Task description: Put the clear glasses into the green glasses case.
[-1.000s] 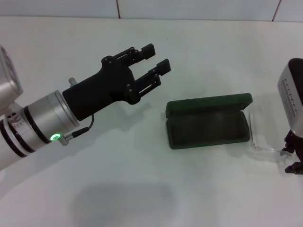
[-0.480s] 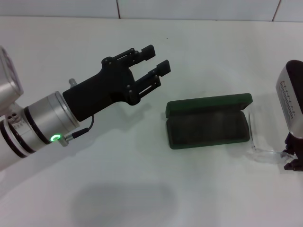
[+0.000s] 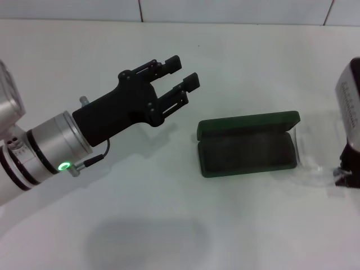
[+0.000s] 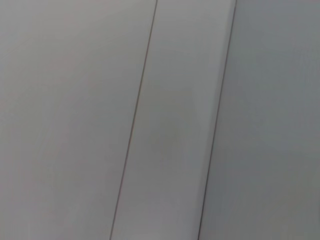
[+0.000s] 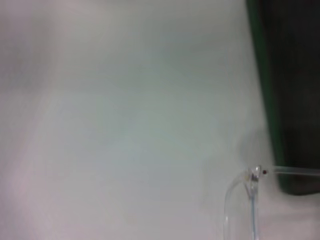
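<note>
The green glasses case (image 3: 247, 153) lies open right of the table's centre, its lid (image 3: 248, 124) folded back on the far side and its dark lining showing. The clear glasses (image 3: 306, 166) lie just to the right of the case, one clear arm running along its right end. In the right wrist view the glasses' hinge (image 5: 255, 175) sits beside a corner of the case (image 5: 290, 90), with one arm reaching over that corner. My right gripper (image 3: 344, 175) is at the glasses' right end, partly cut off by the picture's edge. My left gripper (image 3: 184, 71) hovers open to the left of the case, holding nothing.
The white table (image 3: 169, 225) spreads around the case. A tiled wall edge (image 3: 225, 14) runs along the back. The left wrist view shows only pale panels (image 4: 170, 125).
My right arm has moved slightly away from me at the right edge, and the near end of the clear glasses has shifted with it. The left arm has edged a little to the left.
</note>
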`<state>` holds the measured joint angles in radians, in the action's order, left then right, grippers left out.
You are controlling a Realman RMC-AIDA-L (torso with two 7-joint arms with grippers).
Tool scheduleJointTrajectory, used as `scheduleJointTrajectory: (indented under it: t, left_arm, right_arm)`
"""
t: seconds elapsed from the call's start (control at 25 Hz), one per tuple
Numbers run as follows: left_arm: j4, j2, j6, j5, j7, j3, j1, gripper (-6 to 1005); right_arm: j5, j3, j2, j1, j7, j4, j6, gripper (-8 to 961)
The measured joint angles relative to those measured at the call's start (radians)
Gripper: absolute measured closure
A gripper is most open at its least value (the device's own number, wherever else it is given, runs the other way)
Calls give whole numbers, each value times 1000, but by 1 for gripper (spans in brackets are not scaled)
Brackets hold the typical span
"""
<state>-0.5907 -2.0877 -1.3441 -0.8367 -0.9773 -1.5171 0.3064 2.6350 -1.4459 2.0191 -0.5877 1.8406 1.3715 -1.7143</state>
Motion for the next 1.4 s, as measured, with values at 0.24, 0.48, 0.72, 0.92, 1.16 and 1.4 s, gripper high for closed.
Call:
scheduleJointTrajectory:
  t: [0.24,0.48,0.72,0.92,1.16,1.4]
  left_arm:
    - [16,1,-104,1,9,26,-9,471]
    - [87,-4,-182,33,55,63,12,471]
    - [145,-9,-190,38,78,26,72,472]
    - [179,-12,-190,40,93,-4,121,472]
    - [220,-15,-171,41,95,-73,197,472]
    - [220,-16,-127,41,96,-146,217,472]
  right_arm:
    - [-155,203,0,56,-77,94,-23,832]
    - [-441,366,-3,97,-261,23,-140,833]
    - [-656,374,3,176,-478,-127,-158,833]
    - [-803,368,0,214,-646,-264,-173,833]
    - [-852,370,-1,200,-694,-365,-185,833]
    - [-889,371,1,181,-705,-408,-179,833]
